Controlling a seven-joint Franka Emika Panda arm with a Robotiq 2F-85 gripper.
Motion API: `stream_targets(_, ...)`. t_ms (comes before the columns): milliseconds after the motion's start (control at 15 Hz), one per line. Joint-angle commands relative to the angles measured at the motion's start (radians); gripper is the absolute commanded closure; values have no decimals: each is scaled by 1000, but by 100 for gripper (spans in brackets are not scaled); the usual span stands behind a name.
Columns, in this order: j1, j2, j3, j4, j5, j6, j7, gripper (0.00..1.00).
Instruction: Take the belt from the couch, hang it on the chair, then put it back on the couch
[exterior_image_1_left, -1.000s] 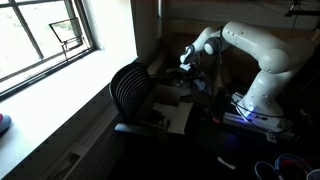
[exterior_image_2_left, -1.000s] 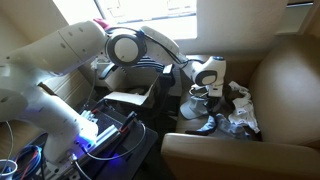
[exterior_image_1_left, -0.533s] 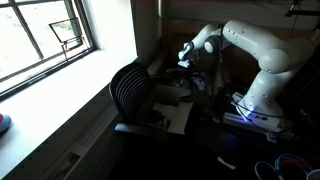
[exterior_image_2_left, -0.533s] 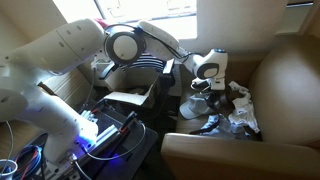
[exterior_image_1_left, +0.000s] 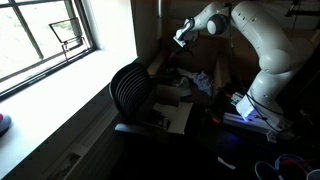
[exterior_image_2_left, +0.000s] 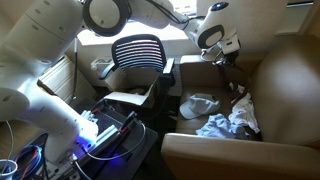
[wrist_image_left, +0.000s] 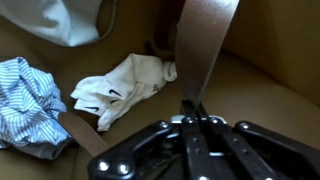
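My gripper (wrist_image_left: 190, 106) is shut on the belt (wrist_image_left: 203, 50), a brown strap that runs from the fingertips across the wrist view. Another stretch of strap (wrist_image_left: 86, 137) lies by the clothes on the couch seat (wrist_image_left: 250, 90). In both exterior views the gripper (exterior_image_2_left: 223, 46) (exterior_image_1_left: 184, 31) is raised high over the tan couch (exterior_image_2_left: 290, 85), with the belt (exterior_image_2_left: 233, 82) hanging dark below it. The black ribbed chair (exterior_image_2_left: 138, 55) (exterior_image_1_left: 130, 88) stands beside the couch, apart from the gripper.
On the couch seat lie a white cloth (wrist_image_left: 125, 85), a blue striped cloth (wrist_image_left: 30, 100) and a pale cap (exterior_image_2_left: 200, 103). A box with papers (exterior_image_2_left: 125, 100) sits on the chair. Cables and a lit device (exterior_image_2_left: 95, 135) are by the robot base. A window (exterior_image_1_left: 45, 35) faces the chair.
The gripper has risen well above the couch seat, staying shut and drawing the belt up with it. The clothes on the seat now lie uncovered.
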Motion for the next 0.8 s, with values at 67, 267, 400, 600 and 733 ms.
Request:
stream_targets(67, 23, -287, 18, -254, 107, -18, 75, 99)
stream_targets(267, 16, -436, 48, -367, 188, 70, 87, 99)
stream_targets(400, 0, -346, 43, -248, 130, 58, 97, 96)
stream_targets(600, 4, -447, 61, -337, 157, 113, 44, 96)
stream_targets(733, 23, -430, 53, -344, 122, 142, 31, 99)
